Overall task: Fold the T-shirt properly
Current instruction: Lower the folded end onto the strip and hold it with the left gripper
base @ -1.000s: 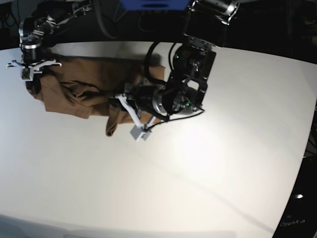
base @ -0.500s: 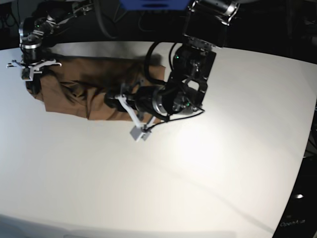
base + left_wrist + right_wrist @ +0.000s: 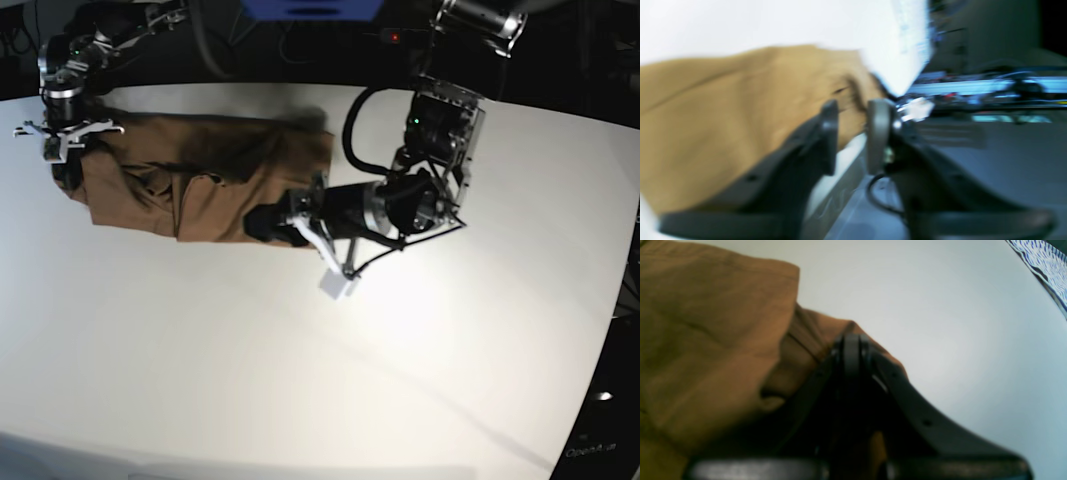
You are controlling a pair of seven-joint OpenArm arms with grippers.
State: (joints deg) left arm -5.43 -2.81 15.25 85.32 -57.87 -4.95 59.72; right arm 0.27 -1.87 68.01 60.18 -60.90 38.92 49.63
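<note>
Looking across: we see a broad white tabletop (image 3: pixel 330 380) filling the base view, with dark surroundings behind its far edge.
Cloth: we find the plain brown short-sleeved cotton T-shirt (image 3: pixel 200 180) bunched into a long, rumpled band on the far left part of the tabletop, running from the right arm's end toward the middle.
Cloth, close views: we see the T-shirt (image 3: pixel 706 340) in layered folds in the right wrist view; in the blurred left wrist view it (image 3: pixel 723 116) lies as a tan sheet against the white surface.
Left arm: we see the black-and-silver left arm (image 3: pixel 430 140) reaching in from the top and bending low toward the shirt's near right end.
Left gripper: we place the left gripper (image 3: pixel 270 222) at that right end of the shirt; in its own wrist view the gripper (image 3: pixel 851 133) shows a small gap between its two dark fingers (image 3: pixel 828 133), with brown cloth behind the gap. We see no cloth pinched there yet, as the jaws are still open.
Right arm: we see the right arm (image 3: pixel 75 60) at the far left corner, over the shirt's left end.
Right gripper: we see the right gripper (image 3: pixel 851 343) with its jaws pressed together, clenched on a fold of the T-shirt that wraps around the tips.
</note>
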